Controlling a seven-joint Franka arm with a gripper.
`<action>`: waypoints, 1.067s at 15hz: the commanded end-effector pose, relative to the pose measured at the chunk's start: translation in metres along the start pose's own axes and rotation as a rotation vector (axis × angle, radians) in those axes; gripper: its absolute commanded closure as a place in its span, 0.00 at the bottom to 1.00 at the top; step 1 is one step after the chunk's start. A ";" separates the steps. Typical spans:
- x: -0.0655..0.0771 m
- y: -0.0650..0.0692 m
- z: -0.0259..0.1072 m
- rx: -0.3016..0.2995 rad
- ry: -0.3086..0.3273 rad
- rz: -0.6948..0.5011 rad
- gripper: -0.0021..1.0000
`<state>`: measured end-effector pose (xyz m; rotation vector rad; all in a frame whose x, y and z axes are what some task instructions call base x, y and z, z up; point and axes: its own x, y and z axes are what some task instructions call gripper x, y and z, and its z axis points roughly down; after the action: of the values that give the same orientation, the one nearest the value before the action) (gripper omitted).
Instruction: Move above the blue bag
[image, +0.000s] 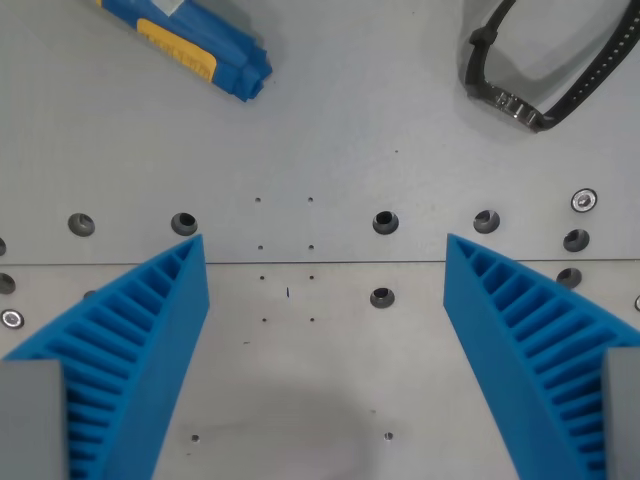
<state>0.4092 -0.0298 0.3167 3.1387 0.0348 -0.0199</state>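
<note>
The pincer (325, 250) is opened wide, its two blue ribbed fingers (130, 340) stand far apart at the lower corners of the wrist view, and between them only the grey metal surface (330, 130) with its screw holes is seen. The blue bag (195, 40), which has a yellow label, lies on the surface at the upper part of the wrist view's left, partly cut by the edge and well apart from the fingers. At the upper part of the wrist view's right lies a black strap with a buckle (530, 85).
</note>
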 end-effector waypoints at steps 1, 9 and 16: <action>0.002 -0.002 0.001 -0.003 0.013 -0.080 0.00; 0.010 -0.015 0.021 -0.011 0.037 -0.279 0.00; 0.020 -0.033 0.047 -0.017 0.062 -0.504 0.00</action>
<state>0.4301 0.0020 0.2725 3.1046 0.4322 -0.0392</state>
